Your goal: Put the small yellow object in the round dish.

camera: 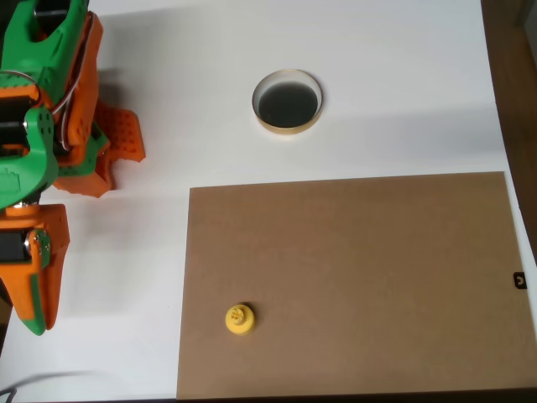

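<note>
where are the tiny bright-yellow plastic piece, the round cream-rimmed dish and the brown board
tiny bright-yellow plastic piece (pixel 240 319), overhead view, on its knob top
round cream-rimmed dish (pixel 288 126), overhead view, on its pale rim
brown board (pixel 369 277), overhead view, on a bare middle part

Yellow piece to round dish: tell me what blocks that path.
Nothing visible does. The small yellow object sits on the brown board, the round dish on the white table beyond; only bare surface lies between.
</note>
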You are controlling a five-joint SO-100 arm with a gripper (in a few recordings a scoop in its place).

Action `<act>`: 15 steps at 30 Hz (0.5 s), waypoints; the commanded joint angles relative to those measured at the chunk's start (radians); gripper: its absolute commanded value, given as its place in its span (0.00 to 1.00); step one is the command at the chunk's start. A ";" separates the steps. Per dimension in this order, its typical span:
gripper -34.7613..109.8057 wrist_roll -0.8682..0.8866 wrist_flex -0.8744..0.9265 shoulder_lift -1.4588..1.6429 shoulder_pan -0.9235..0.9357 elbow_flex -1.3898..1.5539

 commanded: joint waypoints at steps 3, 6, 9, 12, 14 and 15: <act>0.24 -0.077 -0.020 0.038 -0.052 0.006; 0.24 -0.077 -0.020 0.038 -0.052 0.006; 0.24 -0.075 -0.020 0.038 -0.051 0.006; 0.24 -0.051 -0.020 0.038 -0.029 0.006; 0.25 -0.002 -0.020 0.038 0.003 0.006; 0.26 0.005 -0.020 0.038 0.006 0.006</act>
